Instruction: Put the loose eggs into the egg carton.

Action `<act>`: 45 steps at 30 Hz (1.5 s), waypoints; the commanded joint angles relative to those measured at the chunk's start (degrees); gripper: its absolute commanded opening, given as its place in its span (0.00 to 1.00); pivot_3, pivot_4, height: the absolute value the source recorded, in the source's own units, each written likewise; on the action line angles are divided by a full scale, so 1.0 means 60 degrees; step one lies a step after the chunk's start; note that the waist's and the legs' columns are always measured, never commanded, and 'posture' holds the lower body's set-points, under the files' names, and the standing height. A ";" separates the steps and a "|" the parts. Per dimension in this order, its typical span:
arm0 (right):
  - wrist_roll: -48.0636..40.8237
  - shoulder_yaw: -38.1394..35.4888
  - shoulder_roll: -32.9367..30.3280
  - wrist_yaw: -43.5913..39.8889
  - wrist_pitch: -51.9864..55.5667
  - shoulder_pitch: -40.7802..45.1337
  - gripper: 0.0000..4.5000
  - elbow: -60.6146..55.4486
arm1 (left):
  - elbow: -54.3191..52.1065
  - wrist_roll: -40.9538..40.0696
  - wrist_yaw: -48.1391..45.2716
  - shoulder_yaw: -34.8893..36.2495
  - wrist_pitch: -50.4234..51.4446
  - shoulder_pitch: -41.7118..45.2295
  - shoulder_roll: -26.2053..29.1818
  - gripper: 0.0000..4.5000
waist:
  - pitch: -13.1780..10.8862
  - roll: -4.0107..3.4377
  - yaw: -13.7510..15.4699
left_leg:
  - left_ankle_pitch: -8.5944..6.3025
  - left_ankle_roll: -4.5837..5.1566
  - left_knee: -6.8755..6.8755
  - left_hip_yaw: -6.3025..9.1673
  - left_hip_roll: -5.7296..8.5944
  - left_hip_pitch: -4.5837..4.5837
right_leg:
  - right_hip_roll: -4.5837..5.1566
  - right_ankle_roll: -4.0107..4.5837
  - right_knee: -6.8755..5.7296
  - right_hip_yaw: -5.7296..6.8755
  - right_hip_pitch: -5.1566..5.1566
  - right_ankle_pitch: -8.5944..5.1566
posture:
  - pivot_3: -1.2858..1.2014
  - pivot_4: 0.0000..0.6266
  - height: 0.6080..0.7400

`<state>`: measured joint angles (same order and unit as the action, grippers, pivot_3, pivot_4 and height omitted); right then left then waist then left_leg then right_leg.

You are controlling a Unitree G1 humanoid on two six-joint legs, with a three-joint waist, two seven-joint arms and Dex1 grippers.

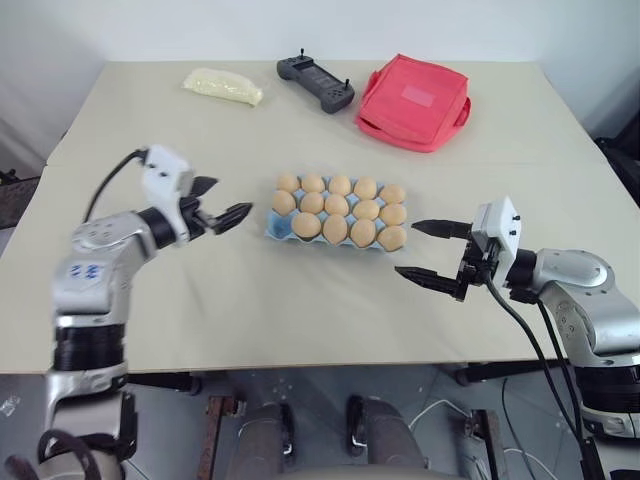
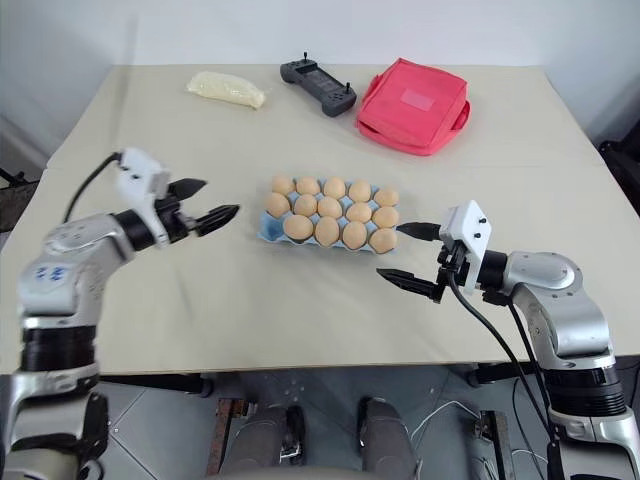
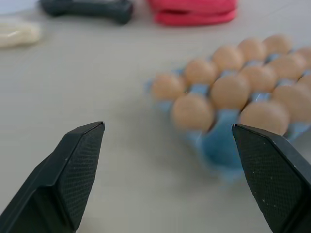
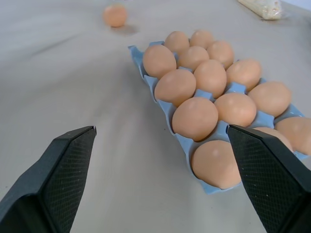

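Note:
The light blue egg carton (image 1: 274,229) lies mid-table, and light orange eggs (image 1: 337,206) fill nearly all its cups. Its near-left corner cup (image 3: 218,145) is bare. In the right wrist view one loose egg (image 4: 115,14) rests on the tabletop beyond the carton. My left gripper (image 1: 232,197) hovers just left of the carton, pointing at it, open and holding nothing. At the carton's near-right corner my right gripper (image 1: 405,248) is open too, with nothing between its fingers.
At the back of the beige table lie a red fabric bag (image 1: 413,102), a black controller (image 1: 315,82) and a pale yellow packet (image 1: 222,86). The table's front edge (image 1: 300,362) runs close below both arms.

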<state>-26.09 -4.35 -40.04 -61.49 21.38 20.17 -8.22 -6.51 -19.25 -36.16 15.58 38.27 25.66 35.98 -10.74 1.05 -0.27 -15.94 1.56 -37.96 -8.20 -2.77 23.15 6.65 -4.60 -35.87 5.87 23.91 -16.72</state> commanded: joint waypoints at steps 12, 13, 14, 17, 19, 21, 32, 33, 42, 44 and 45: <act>-0.0042 0.0356 0.0072 -0.0797 -0.0357 0.1019 1.00 0.0826 | -0.2702 -0.1049 0.1172 0.3857 0.0060 -0.4792 -0.0309 0.99 | 0.0000 0.0001 0.0014 | -0.0064 -0.0047 0.0016 0.0023 -0.0006 0.0002 | 0.0017 0.0024 0.0019 -0.0074 0.0007 -0.0006 | 0.52 0.24 1.00; -0.0040 0.0371 0.0072 -0.0827 -0.0368 0.1036 1.00 0.0853 | -0.2728 -0.1081 0.1306 0.3910 0.0131 -0.4842 -0.0337 0.99 | 0.0000 0.0001 0.0021 | -0.0065 -0.0046 0.0017 0.0024 -0.0006 0.0002 | 0.0019 0.0024 0.0021 -0.0073 0.0007 -0.0006 | 0.52 0.24 1.00; -0.0035 0.0392 0.0070 -0.0857 -0.0381 0.1061 1.00 0.0887 | -0.2732 -0.1106 0.1423 0.3938 0.0204 -0.4867 -0.0346 0.99 | 0.0000 0.0001 0.0030 | -0.0065 -0.0047 0.0018 0.0024 -0.0006 0.0003 | 0.0020 0.0025 0.0021 -0.0073 0.0009 -0.0007 | 0.52 0.24 1.00; -0.0014 0.0443 0.0083 -0.0898 -0.0394 0.1164 1.00 0.0995 | -0.2604 -0.1070 0.1714 0.3871 0.0180 -0.4718 -0.0315 0.99 | 0.0000 0.0000 0.0014 | -0.0067 -0.0049 0.0027 0.0025 -0.0007 0.0003 | 0.0020 0.0030 0.0023 -0.0076 0.0014 -0.0008 | 0.52 0.24 1.00; 0.0007 0.0480 0.0095 -0.0919 -0.0386 0.1233 1.00 0.1035 | -0.2391 -0.0994 0.1944 0.3721 0.0156 -0.4400 -0.0248 0.99 | 0.0000 0.0001 0.0009 | -0.0067 -0.0049 0.0042 0.0020 -0.0006 0.0003 | 0.0019 0.0030 0.0031 -0.0078 0.0018 -0.0008 | 0.52 0.24 1.00; 0.0025 0.0522 0.0125 -0.0910 -0.0379 0.1315 1.00 0.1082 | -0.2075 -0.0958 0.2060 0.3334 0.0307 -0.3886 -0.0099 0.99 | 0.0000 0.0001 0.0022 | -0.0065 -0.0052 0.0055 0.0017 -0.0005 0.0003 | 0.0019 0.0030 0.0034 -0.0078 0.0021 -0.0008 | 0.52 0.24 1.00; 0.0008 0.0481 0.0092 -0.0789 -0.0224 0.1216 1.00 0.0859 | 0.1459 -0.0093 0.2042 0.0911 -0.0220 -0.0371 0.0284 0.99 | 0.0000 0.0001 0.0010 | -0.0010 -0.0040 0.0068 -0.0046 -0.0004 0.0006 | 0.0002 0.0020 0.0027 0.0007 0.0050 -0.0002 | 0.52 0.24 1.00; 0.0000 0.0455 0.0063 -0.0775 -0.0206 0.1169 1.00 0.0814 | 0.1873 0.0040 0.2025 0.0683 -0.0255 -0.0062 0.0284 0.99 | 0.0000 0.0002 0.0010 | -0.0009 -0.0041 0.0069 -0.0055 -0.0005 0.0006 | 0.0003 0.0020 0.0021 0.0011 0.0056 -0.0002 | 0.52 0.24 1.00; -0.0098 0.0215 -0.0133 -0.0527 0.0022 0.0842 1.00 0.0406 | 0.4758 0.1067 0.1870 -0.0734 -0.0726 0.1578 0.0133 0.99 | -0.0002 0.0007 -0.0001 | -0.0010 -0.0034 0.0046 -0.0110 -0.0004 0.0010 | -0.0011 0.0016 -0.0010 0.0022 0.0087 0.0000 | 0.52 0.24 1.00; -0.0112 0.0168 -0.0188 -0.0491 0.0054 0.0743 1.00 0.0327 | 0.5049 0.1304 0.1895 -0.0982 -0.0731 0.1662 0.0148 0.91 | -0.0003 0.0008 0.0014 | -0.0011 -0.0033 0.0041 -0.0114 -0.0005 0.0010 | -0.0007 0.0015 -0.0017 0.0017 0.0090 0.0000 | 0.52 0.24 1.00; -0.0119 0.0151 -0.0205 -0.0481 0.0063 0.0699 1.00 0.0293 | 0.5125 0.1368 0.1895 -0.1047 -0.0726 0.1682 0.0145 0.86 | -0.0003 0.0008 0.0022 | -0.0010 -0.0033 0.0038 -0.0113 -0.0007 0.0010 | -0.0006 0.0015 -0.0021 0.0019 0.0090 0.0000 | 0.52 0.24 1.00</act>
<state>-25.45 -1.16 -40.08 -64.55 21.64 24.53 -4.27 23.71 -12.21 -24.98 9.99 34.31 35.17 36.40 -10.76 1.10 -0.14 -16.01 1.36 -37.73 -8.88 -2.81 23.21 6.62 -4.51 -36.00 5.98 24.45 -16.72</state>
